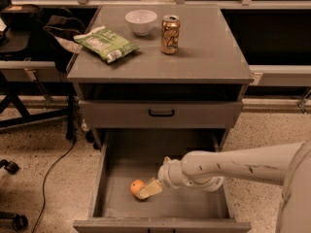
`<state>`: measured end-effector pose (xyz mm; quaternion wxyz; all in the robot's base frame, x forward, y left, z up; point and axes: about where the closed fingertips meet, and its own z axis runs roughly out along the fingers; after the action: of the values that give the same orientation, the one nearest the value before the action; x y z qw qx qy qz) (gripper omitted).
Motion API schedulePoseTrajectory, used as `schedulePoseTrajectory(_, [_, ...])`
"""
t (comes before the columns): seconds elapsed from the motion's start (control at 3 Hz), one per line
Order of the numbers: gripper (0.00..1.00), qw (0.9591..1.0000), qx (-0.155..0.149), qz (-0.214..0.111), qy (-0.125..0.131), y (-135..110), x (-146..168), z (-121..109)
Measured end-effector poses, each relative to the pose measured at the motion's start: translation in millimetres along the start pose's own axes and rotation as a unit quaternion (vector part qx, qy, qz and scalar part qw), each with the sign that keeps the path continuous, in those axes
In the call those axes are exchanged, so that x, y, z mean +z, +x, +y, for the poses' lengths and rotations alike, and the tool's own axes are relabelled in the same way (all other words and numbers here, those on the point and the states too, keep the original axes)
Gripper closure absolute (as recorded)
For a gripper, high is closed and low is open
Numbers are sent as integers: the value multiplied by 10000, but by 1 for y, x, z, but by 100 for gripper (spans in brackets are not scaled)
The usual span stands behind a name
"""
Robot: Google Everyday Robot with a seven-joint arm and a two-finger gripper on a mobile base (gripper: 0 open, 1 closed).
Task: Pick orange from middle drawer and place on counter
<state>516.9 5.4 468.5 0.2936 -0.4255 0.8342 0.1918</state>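
Now we are working the pick step: our gripper is sitting low inside the open middle drawer, its tip right against the orange on the drawer floor, towards the front left. It is open, not pinching the fruit. Next we are needing a firm hold, then a lift clear of the drawer walls onto the counter surface.

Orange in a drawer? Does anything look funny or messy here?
Only that: the orange lies in the open middle drawer, an odd spot for fruit, the gripper right beside it. On the counter, bowl, upright can and bag show no spill.
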Motion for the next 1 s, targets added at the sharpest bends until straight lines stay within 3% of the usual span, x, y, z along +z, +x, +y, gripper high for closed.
schedulePoseTrajectory(0.33, [0, 9998, 194, 79, -17, 9, 34, 8])
schedulePoseTrajectory(1.0, [0, 9997, 104, 100, -199, 4, 79, 26])
